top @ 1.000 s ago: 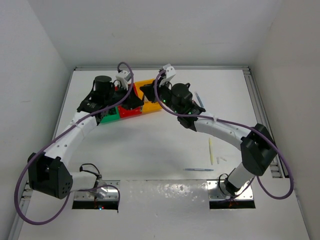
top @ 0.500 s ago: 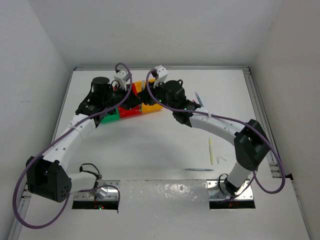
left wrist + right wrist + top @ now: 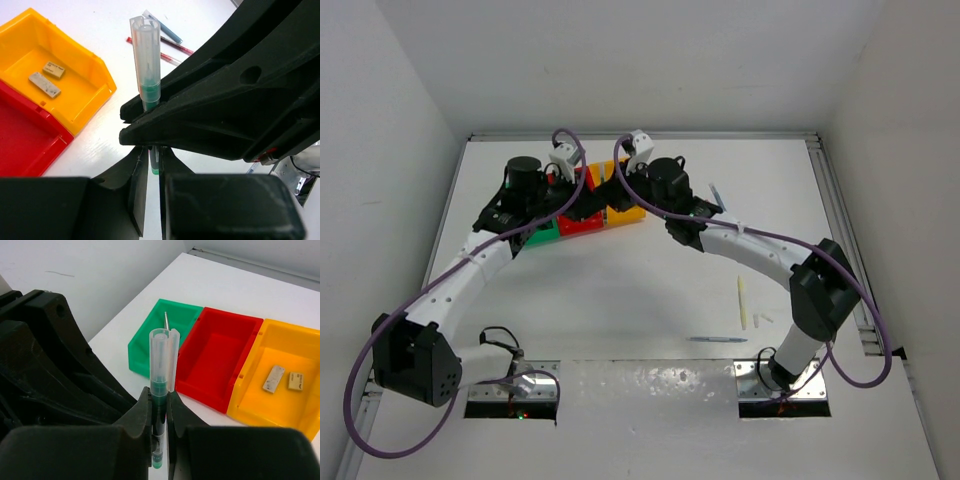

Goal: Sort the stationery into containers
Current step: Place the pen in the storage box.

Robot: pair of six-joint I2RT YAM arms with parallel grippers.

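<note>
Teal clear-capped pen (image 3: pixel 161 385) clamped in both arms' jaws.
Tan eraser blocks (image 3: pixel 274 378) sit in open yellow plastic bin (image 3: pixel 280 410); other pens (image 3: pixel 167 31) await on surface (image 3: pixel 100 20).

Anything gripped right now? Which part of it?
Both hold the green pen with the clear cap: right gripper jaws clamp the barrel just below the cap, left gripper jaws pinch it lower down.

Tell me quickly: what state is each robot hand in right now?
Left hand: closed on the green pen.
Right hand: closed on the same pen.
</note>
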